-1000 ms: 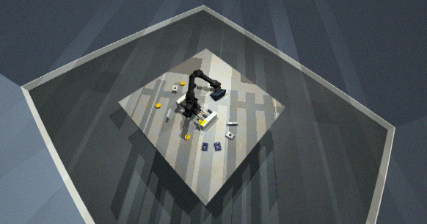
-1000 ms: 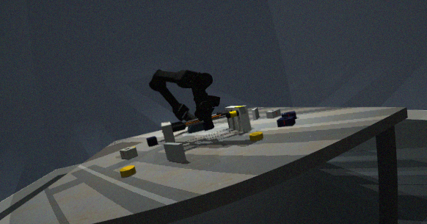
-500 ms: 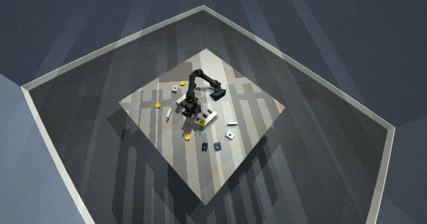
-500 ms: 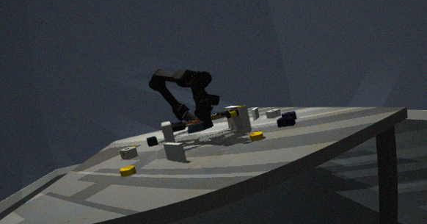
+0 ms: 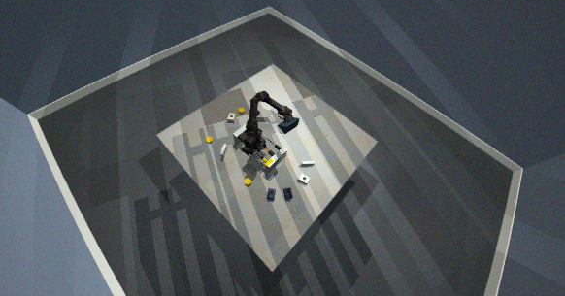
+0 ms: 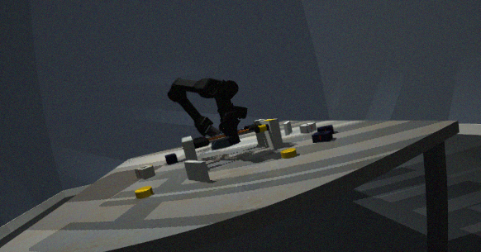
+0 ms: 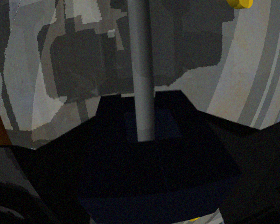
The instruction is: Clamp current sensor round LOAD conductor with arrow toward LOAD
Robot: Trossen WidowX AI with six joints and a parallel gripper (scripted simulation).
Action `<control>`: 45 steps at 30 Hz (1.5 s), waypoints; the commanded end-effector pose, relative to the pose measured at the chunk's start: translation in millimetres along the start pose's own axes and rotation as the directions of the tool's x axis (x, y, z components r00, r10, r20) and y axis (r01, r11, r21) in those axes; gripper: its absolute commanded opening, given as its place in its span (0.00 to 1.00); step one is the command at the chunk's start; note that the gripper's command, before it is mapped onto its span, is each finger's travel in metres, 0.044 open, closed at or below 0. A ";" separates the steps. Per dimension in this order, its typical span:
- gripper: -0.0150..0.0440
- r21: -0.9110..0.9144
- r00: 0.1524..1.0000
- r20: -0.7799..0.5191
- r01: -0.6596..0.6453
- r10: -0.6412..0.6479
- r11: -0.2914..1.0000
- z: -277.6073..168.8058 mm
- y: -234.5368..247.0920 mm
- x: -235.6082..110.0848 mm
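In the wrist view, the dark blue split-core sensor [image 7: 118,169] sits round a grey conductor rod [image 7: 140,50] that runs up and away from it. Its two halves look closed together with no gap. My gripper [image 7: 143,117] [image 5: 289,123] [image 6: 230,140] is shut on the sensor, with the dark fingers on either side. In the top and exterior views the sensor [image 5: 287,127] [image 6: 220,144] is low at the arm's tip, beside the white fixture [image 5: 278,159] [image 6: 274,134]. An orange rod [image 6: 225,135] with a yellow collar [image 6: 262,128] runs along the fixture. I can read neither a LOAD marker nor the arrow.
Yellow discs [image 5: 209,139] [image 5: 248,181] [image 6: 288,153], white blocks [image 5: 304,179] [image 6: 197,170] and dark blue blocks [image 5: 287,193] [image 6: 322,135] lie scattered on the table [image 6: 372,146]. Tall walls surround the floor.
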State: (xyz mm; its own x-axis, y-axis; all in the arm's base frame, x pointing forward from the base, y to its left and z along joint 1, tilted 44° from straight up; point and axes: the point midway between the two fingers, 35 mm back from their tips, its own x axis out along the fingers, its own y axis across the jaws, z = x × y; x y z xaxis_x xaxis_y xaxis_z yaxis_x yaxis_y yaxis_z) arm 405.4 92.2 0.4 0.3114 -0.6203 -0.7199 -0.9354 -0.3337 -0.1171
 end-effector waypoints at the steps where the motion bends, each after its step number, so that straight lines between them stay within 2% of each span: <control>1: 0.39 -0.001 1.000 0.000 0.000 0.000 1.000 0.3 0.0 -0.2; 15: 1.00 -0.001 1.000 0.001 -0.006 0.006 1.000 0.3 -0.3 -0.5; 19: 0.85 -0.001 1.000 0.000 -0.001 0.001 1.000 -0.1 0.0 -0.2; 38: 0.63 -0.001 1.000 0.000 -0.001 0.001 1.000 -0.1 0.0 -0.2; 45: 0.32 -0.003 1.000 0.000 -0.003 0.003 1.000 -0.2 0.4 -0.2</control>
State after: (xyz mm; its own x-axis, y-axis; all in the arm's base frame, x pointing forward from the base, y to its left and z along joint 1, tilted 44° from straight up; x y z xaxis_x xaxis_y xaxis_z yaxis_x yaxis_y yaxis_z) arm 405.0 92.2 0.7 0.3091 -0.6213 -0.7200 -0.9357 -0.3341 -0.1135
